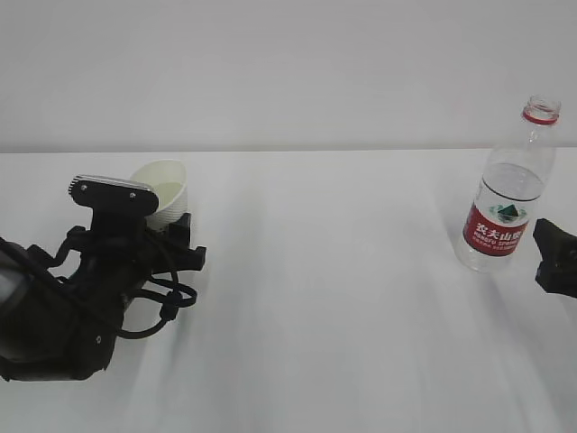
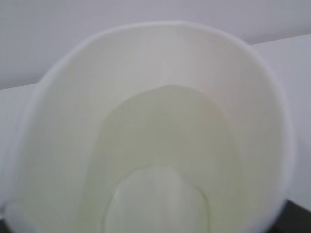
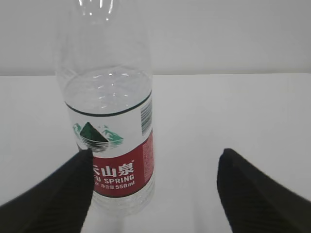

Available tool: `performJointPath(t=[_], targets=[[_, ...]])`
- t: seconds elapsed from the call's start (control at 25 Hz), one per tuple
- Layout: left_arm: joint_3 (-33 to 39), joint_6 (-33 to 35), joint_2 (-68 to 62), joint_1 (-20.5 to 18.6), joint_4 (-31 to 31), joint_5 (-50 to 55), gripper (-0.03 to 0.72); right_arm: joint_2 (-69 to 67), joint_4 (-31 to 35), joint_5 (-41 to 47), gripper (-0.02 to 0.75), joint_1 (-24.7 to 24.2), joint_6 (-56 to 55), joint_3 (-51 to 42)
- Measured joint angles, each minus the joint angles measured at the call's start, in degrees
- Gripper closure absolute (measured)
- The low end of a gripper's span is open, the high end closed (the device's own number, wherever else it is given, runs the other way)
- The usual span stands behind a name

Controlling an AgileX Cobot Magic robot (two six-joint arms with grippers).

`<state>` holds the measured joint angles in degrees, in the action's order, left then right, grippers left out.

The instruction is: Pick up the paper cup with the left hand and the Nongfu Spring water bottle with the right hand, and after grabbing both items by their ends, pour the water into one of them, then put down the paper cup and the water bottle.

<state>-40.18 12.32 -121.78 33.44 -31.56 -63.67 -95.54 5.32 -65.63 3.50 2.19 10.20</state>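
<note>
The paper cup (image 1: 162, 191) sits tilted at the tip of my left gripper (image 1: 169, 225), its base hidden behind the black fingers, which are shut on it. It fills the left wrist view, where the water (image 2: 165, 145) lies pale yellowish-green inside the paper cup (image 2: 63, 121); black fingertips show at its bottom corners. The Nongfu Spring water bottle (image 1: 507, 194) stands upright and uncapped at the right, red label low on it. My right gripper (image 1: 554, 257) is just right of it at the frame edge. The right gripper (image 3: 155, 158) is open, with the bottle (image 3: 109, 145) by its left finger (image 3: 58, 194).
A white table (image 1: 343, 298) runs back to a pale wall. Cables loop from the left arm (image 1: 63, 307) at the lower left. Bare tabletop separates the cup from the bottle.
</note>
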Motion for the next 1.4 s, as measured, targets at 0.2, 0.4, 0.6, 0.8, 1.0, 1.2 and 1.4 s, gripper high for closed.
performJointPath(t=[0.2, 0.4, 0.6, 0.8, 1.0, 1.2, 1.4], targets=[[0.0, 0.0, 0.0, 0.0, 0.0, 0.0, 0.155, 0.0, -0.1, 0.0, 0.145, 0.0, 0.0, 0.0], [0.0, 0.0, 0.0, 0.0, 0.0, 0.0, 0.115, 0.0, -0.5, 0.0, 0.145, 0.0, 0.0, 0.0], [0.0, 0.0, 0.0, 0.0, 0.1, 0.0, 0.098, 0.0, -1.0, 0.0, 0.145, 0.0, 0.0, 0.0], [0.0, 0.0, 0.0, 0.0, 0.1, 0.0, 0.085, 0.0, -1.1, 0.0, 0.145, 0.0, 0.0, 0.0], [0.0, 0.0, 0.0, 0.0, 0.1, 0.0, 0.084, 0.0, -1.1, 0.0, 0.145, 0.0, 0.0, 0.0], [0.0, 0.0, 0.0, 0.0, 0.1, 0.0, 0.083, 0.0, -1.2, 0.0, 0.145, 0.0, 0.0, 0.0], [0.0, 0.0, 0.0, 0.0, 0.1, -0.6, 0.037, 0.0, -1.2, 0.0, 0.145, 0.0, 0.0, 0.0]])
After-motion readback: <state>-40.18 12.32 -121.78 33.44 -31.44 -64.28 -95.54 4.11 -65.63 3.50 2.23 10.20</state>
